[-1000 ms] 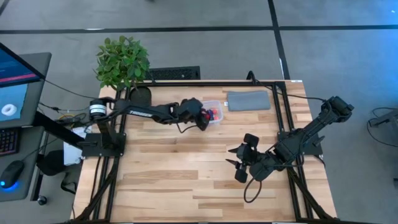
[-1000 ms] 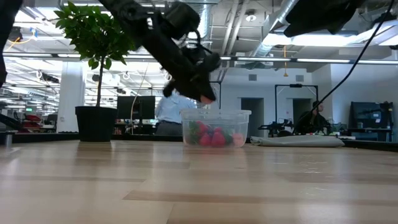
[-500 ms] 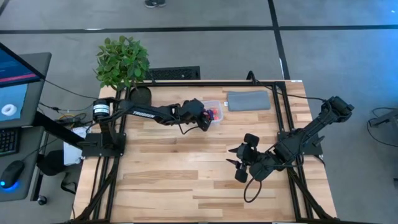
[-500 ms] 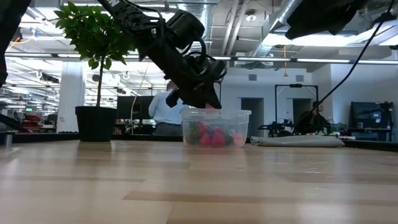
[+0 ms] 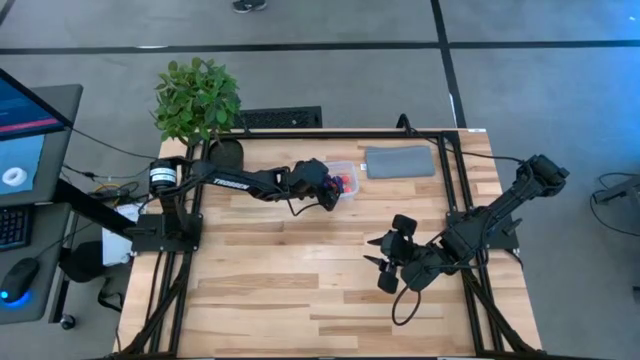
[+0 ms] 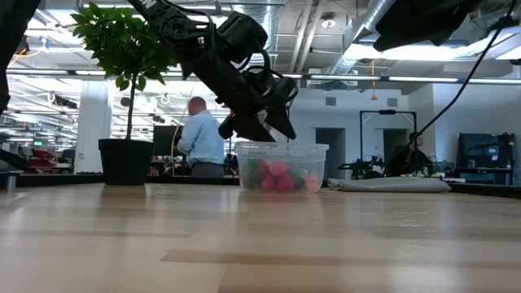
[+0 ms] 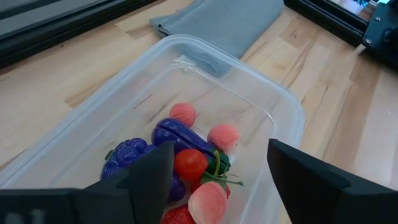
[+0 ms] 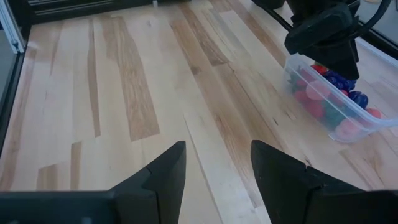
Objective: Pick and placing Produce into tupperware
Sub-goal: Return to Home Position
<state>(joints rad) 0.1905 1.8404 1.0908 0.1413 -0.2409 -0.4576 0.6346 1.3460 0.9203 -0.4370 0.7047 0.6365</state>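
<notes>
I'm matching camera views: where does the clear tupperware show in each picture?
High view: tupperware at the table's back, beside the grey pad.
Low view: mid-picture, on the table.
Left wrist view: close up, filling the picture.
Right wrist view: far off, across the table.
Landmark: left gripper above it.

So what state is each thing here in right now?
Left end effector: open, empty, above the tupperware.
Right end effector: open, empty, above the wooden table.
Tupperware: upright, lidless, partly filled.
Toy produce: piled inside the tupperware.
Grey cloth: lying flat beside the tupperware.
Potted plant: upright.
</notes>
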